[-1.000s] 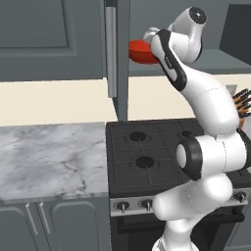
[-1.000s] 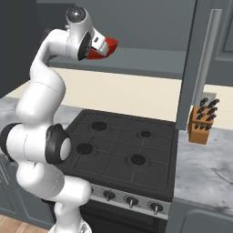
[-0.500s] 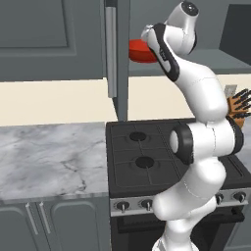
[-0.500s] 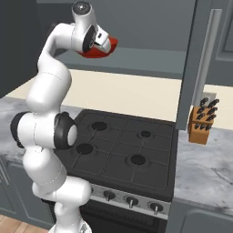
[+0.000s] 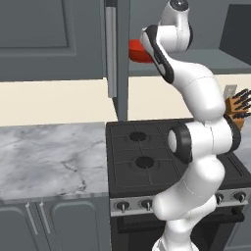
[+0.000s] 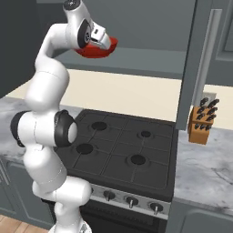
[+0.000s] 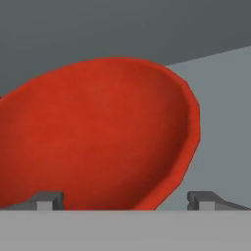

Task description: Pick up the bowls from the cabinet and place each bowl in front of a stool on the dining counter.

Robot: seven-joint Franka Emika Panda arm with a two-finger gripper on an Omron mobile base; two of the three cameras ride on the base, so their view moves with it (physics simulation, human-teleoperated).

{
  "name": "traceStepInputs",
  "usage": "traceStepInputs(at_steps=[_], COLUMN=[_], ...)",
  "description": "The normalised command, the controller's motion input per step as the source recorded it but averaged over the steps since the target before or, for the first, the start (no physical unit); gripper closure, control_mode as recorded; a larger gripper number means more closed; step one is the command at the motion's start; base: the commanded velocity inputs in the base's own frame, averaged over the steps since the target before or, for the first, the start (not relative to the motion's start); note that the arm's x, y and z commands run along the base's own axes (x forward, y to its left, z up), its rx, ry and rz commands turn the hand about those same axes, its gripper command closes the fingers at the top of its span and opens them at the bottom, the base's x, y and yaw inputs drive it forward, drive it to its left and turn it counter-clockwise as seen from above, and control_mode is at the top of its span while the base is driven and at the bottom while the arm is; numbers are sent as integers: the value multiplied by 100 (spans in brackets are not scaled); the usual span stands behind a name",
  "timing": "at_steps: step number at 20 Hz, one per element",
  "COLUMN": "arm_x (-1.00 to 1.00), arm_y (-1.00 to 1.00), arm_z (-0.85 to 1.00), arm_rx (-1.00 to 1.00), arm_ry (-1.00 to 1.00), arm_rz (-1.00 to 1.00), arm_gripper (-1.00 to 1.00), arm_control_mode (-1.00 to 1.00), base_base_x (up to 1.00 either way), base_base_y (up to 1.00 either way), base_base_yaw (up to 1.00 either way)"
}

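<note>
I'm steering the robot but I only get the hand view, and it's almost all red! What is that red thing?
Observer: It's the red bowl, sitting on the shelf of the open upper cabinet, right above the stove.
Operator: Have the fingers grabbed it yet?
Observer: Not that I can see. The right base view shows the gripper up at the bowl's rim, with the fingers apart.
Operator: Is there anything next to the stove?
Observer: Yes, a wooden knife block stands on the marble worktop beside the stove.
</note>
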Motion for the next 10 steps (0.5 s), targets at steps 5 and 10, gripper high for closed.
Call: traceStepInputs(at_steps=[5,10], arm_x=[0,0], arm_y=[0,0], arm_z=[-41,-35], arm_rx=[-14,-9], arm_ry=[-4,-1], arm_rz=[-5,-6], arm_gripper=[100,100], arm_control_mode=[-100,-100], base_base_x=[0,0], base_base_y=[0,0], base_base_yaw=[0,0])
